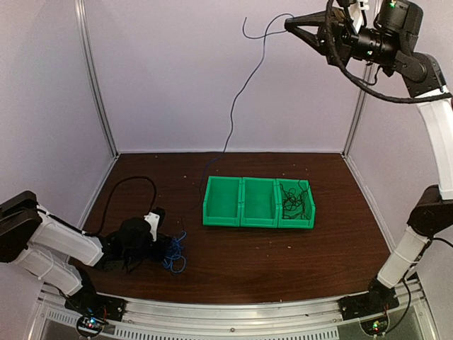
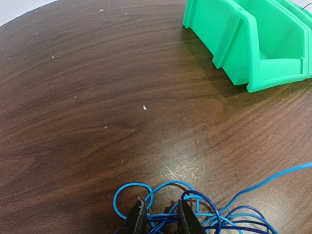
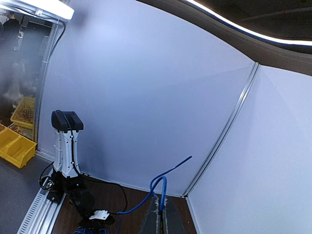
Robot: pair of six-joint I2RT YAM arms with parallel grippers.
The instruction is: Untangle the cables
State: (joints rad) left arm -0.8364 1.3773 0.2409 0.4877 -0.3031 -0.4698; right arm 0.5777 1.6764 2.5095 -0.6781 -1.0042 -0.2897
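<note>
Tangle of thin blue wires [image 1: 174, 256] lay on the dark brown wood-grain counter [image 1: 283, 262], near-left, well apart from the bin. Left claw [image 2: 161, 220] was closed down on a bunch of its strands, with its fingers [image 2: 136, 217] narrowly apart and blue loops packed between them.

One long blue wire [image 1: 237, 99] ran from the tangle's side across the counter and up to the right claw [image 1: 289, 25], held high at the back right. That claw was fully closed and pinching the wire, whose short free end curled past the fingertips.

Green plastic three-compartment bin [image 1: 241, 221] sat mid-counter. Right compartment held a loose heap of dark thin wires [image 1: 292, 198]. Left and middle compartments showed bare green floors.

Left wrist view cut off the tangle and finger bases at its lower edge. How the strands crossed inside the tangle could not be made out. The wire's run over the counter was faint.
</note>
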